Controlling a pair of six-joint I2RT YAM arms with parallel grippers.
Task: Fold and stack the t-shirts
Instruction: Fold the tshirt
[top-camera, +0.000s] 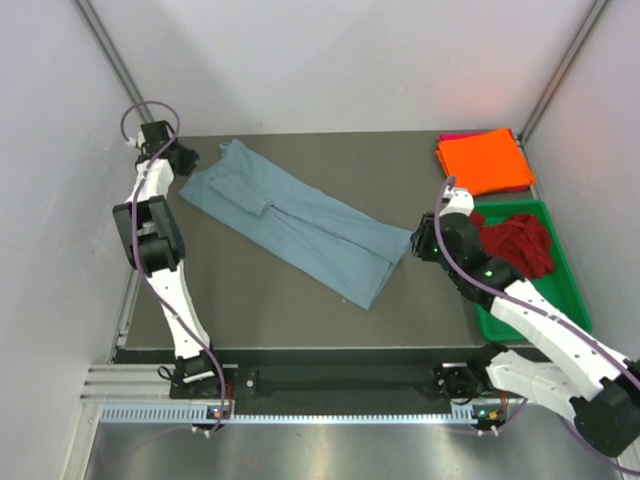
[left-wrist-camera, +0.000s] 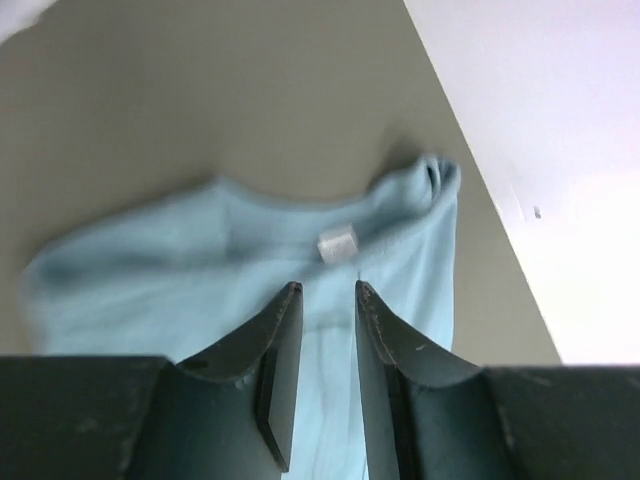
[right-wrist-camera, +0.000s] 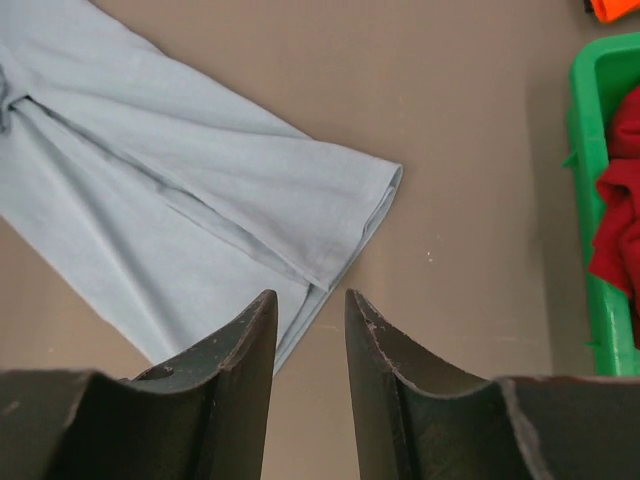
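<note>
The dusty blue-grey cotton t-shirt (top-camera: 290, 222), folded into 1 long strip, lies flat on the table (top-camera: 260, 310) left of the green plastic tray (top-camera: 565, 255), hem end nearest the tray. It looks light and limp and likely to sag, so pinch both layers at the hem (right-wrist-camera: 375, 205) and collar. The left gripper (left-wrist-camera: 328, 287) over the collar and the right gripper (right-wrist-camera: 308, 295) by the hem both have fingers apart and empty. The small white collar tag (left-wrist-camera: 337, 244) is too blurred to read.

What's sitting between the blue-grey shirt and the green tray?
Nothing lies there: the right wrist view shows bare table between the blue-grey shirt and green tray. From above, the right gripper hangs near the shirt's hem.
</note>
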